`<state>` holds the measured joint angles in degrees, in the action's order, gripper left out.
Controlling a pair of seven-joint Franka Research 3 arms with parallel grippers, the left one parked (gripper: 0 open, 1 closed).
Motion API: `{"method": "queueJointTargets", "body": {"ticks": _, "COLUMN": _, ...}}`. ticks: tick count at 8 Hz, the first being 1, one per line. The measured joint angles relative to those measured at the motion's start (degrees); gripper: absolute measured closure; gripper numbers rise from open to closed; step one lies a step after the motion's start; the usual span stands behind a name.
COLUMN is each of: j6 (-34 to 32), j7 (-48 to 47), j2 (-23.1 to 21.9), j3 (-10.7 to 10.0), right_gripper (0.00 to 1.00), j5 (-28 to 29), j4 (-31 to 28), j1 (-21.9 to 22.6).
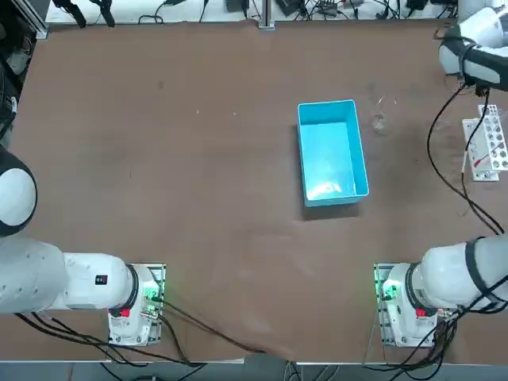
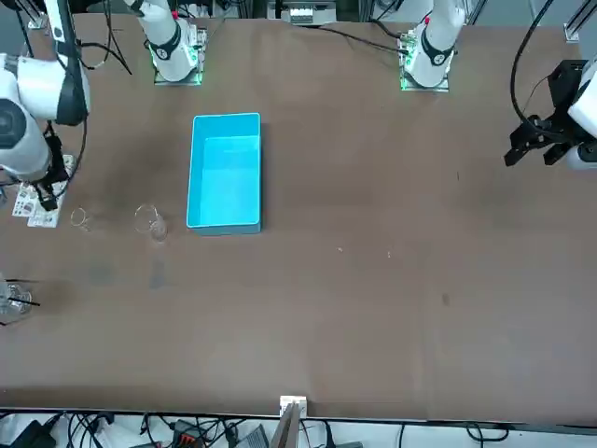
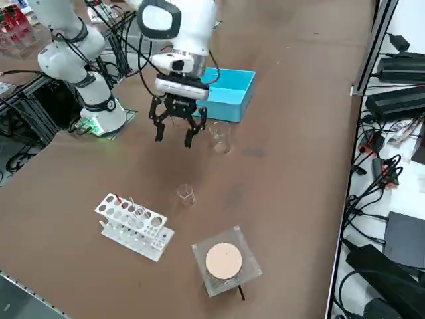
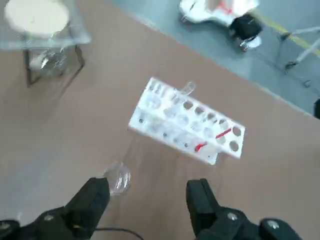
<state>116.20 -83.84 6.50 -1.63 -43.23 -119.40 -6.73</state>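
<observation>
My right gripper [image 3: 174, 136] hangs open above the table with nothing between its fingers [image 4: 95, 200]. Closest to it is a small clear beaker [image 3: 186, 194], upright on the brown table just beyond the fingertips and apart from them [image 4: 118, 179]. A white test-tube rack [image 3: 134, 223] lies farther out, holding a red-marked tube and a clear tube [image 4: 187, 127]. A larger clear beaker [image 3: 221, 137] stands beside the gripper, between it and the blue bin [image 3: 229, 93].
A clear stand topped with a round beige disc [image 3: 224, 260] sits near the table's right edge past the rack. The blue bin [image 1: 332, 152] looks to have nothing in it. Cables and power units lie off the table's far edge.
</observation>
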Motion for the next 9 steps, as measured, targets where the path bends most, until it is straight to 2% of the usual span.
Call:
{"method": "queueJointTargets", "body": {"ticks": 3, "j6": 0.56, "j7": -21.44, "j2": 4.09, "j3": 0.11, "right_gripper": 0.08, "j5": -18.29, "j4": -3.76, "j1": 0.02}}
{"method": "queueJointTargets", "body": {"ticks": 4, "j6": 0.56, "j7": -27.5, "j2": 5.01, "j3": 0.11, "right_gripper": 0.07, "j5": -22.86, "j4": -5.02, "j1": 0.01}}
{"method": "queueJointTargets", "body": {"ticks": 6, "j6": -0.6, "j7": -37.71, "j2": 6.51, "j3": 0.16, "right_gripper": 0.1, "j5": -28.85, "j4": -6.9, "j1": 0.17}}
{"method": "queueJointTargets", "body": {"ticks": 9, "j6": -8.65, "j7": -49.57, "j2": 11.24, "j3": 0.51, "right_gripper": 0.11, "j5": -36.4, "j4": -8.4, "j1": 1.47}}
